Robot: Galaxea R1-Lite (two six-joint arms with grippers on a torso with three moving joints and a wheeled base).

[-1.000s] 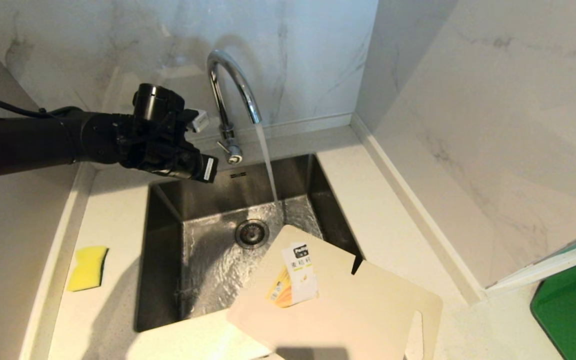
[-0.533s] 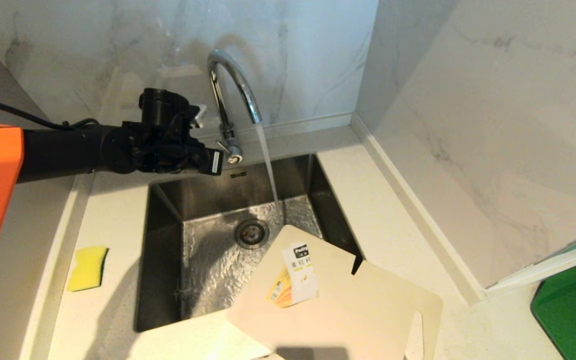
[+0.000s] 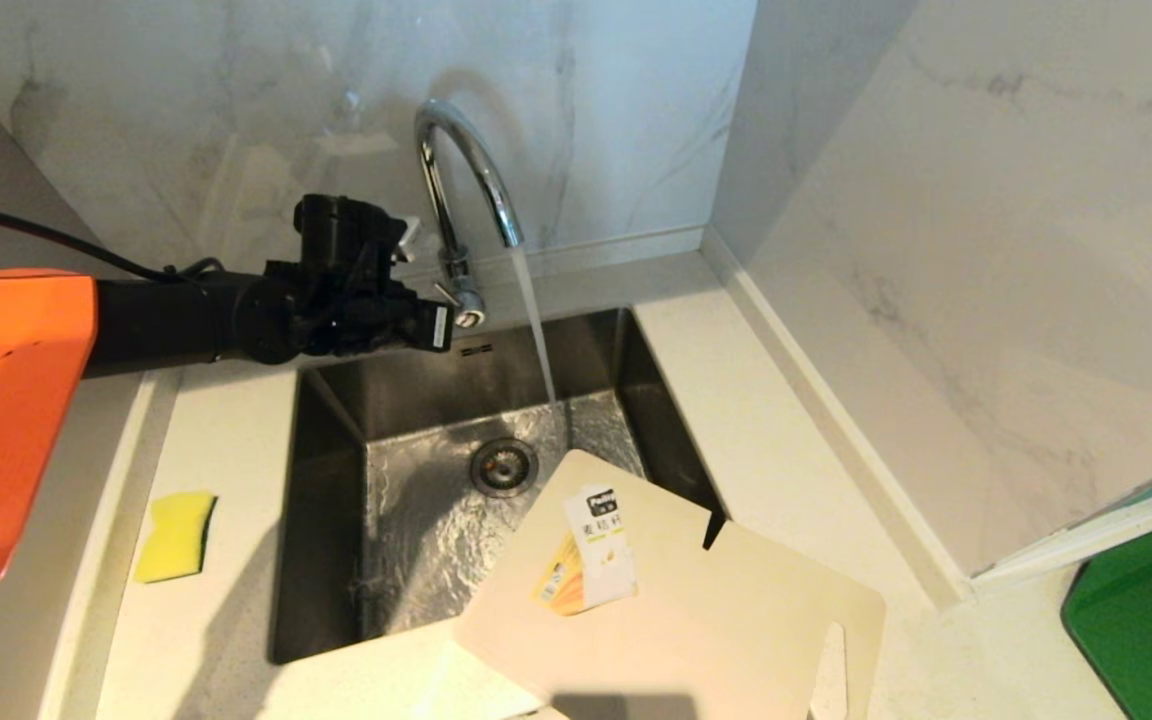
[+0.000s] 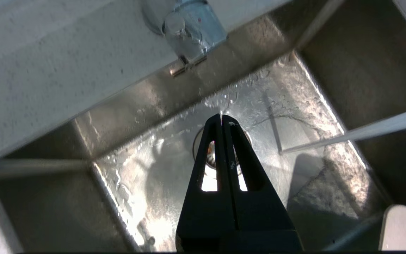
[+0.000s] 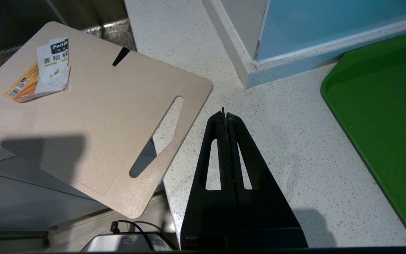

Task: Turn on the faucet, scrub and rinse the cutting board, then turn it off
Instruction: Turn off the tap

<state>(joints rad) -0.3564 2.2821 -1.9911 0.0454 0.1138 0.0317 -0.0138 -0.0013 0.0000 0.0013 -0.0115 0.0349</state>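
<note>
The chrome faucet [image 3: 461, 170] arches over the sink, and water [image 3: 536, 330] runs from its spout into the basin. My left gripper [image 3: 446, 326] is shut and empty, its tip right beside the small lever handle [image 3: 464, 306] low on the stem; I cannot tell whether they touch. From the left wrist, the shut gripper [image 4: 221, 118] hangs over the drain, with the faucet base [image 4: 192, 31] beyond it. The beige cutting board [image 3: 696, 600] lies tilted over the sink's near right corner. My right gripper [image 5: 224, 114] is shut and empty, over the counter beside the cutting board [image 5: 93, 116].
A yellow sponge [image 3: 176, 535] lies on the counter left of the steel sink [image 3: 326, 520]. A green tray [image 3: 1146, 610] sits at the far right, and marble walls close in behind and on the right. The board overhangs the counter's front edge.
My left gripper has moved right, closer to the faucet's lever, and its wrist has levelled. The water keeps running, and the board and sponge have not moved.
</note>
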